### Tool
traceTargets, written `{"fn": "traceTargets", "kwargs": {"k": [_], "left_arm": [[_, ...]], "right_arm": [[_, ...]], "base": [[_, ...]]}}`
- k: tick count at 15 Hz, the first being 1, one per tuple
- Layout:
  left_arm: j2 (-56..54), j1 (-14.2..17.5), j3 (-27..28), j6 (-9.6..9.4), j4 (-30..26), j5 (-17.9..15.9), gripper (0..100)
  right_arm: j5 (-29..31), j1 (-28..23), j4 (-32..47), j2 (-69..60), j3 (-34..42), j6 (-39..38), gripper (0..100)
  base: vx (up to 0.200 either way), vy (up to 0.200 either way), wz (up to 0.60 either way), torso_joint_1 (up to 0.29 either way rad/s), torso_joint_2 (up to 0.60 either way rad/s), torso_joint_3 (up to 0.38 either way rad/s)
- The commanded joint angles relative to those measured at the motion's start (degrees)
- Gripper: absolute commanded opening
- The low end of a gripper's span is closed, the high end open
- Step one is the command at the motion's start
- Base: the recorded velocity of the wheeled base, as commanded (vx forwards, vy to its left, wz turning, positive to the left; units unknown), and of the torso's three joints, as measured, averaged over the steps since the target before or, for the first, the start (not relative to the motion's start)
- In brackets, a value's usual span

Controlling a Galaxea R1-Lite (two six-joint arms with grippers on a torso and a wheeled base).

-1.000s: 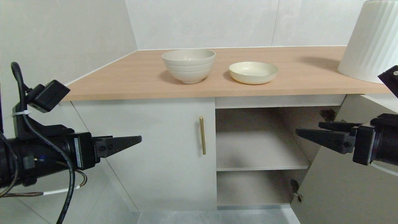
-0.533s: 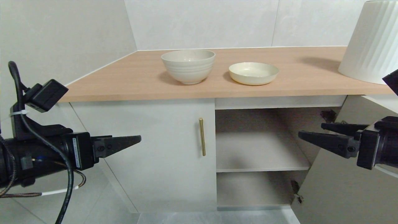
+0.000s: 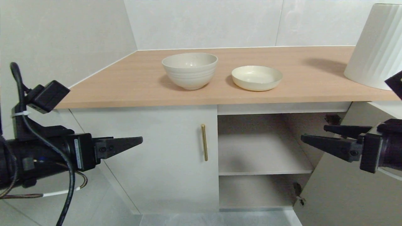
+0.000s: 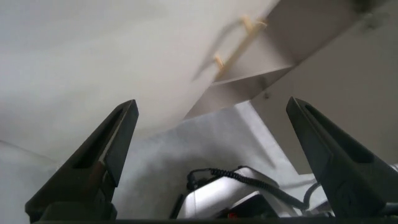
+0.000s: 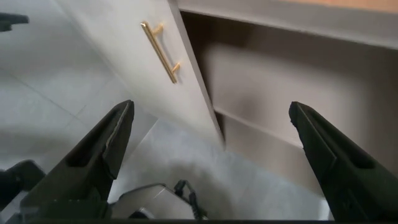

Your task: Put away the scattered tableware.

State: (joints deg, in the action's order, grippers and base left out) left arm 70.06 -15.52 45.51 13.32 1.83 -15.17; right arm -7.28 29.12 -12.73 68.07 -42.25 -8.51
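Two grippers, both with fingers apart. Left gripper sits low at far left, tips toward the closed white cabinet door with its slim brass handle, same spot as 1 s back. The deep pale-grey ribbed bowl is upright on the light wooden bench. The shallow cream dish is just right of it, not touching. Both sit lower in the head view than before, but that's camera shift. The white cabinet shelf is below the dish in the open compartment. Right gripper is level with it, backed off slightly rightward. The tall white ribbed shade is at the bench's far right.
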Motion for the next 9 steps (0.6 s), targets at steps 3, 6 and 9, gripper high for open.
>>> {"fn": "traceTargets", "kwargs": {"k": [3,6,9], "left_arm": [[0.52,-0.04,-0.07,0.04,0.11,-0.04,100],[0.60,-0.04,-0.07,0.04,0.11,-0.04,100],[0.60,-0.04,-0.07,0.04,0.11,-0.04,100]], "right_arm": [[-0.02,0.06,-0.11,0.48,-0.02,0.07,100],[-0.02,-0.03,-0.11,0.75,-0.02,0.07,100],[0.07,-0.03,-0.11,0.75,-0.02,0.07,100]], "base": [[0.000,0.000,0.00,0.133,-0.54,-0.307],[0.000,0.000,0.00,0.159,-0.48,-0.299],[0.000,0.000,0.00,0.180,-0.48,-0.299]]}}
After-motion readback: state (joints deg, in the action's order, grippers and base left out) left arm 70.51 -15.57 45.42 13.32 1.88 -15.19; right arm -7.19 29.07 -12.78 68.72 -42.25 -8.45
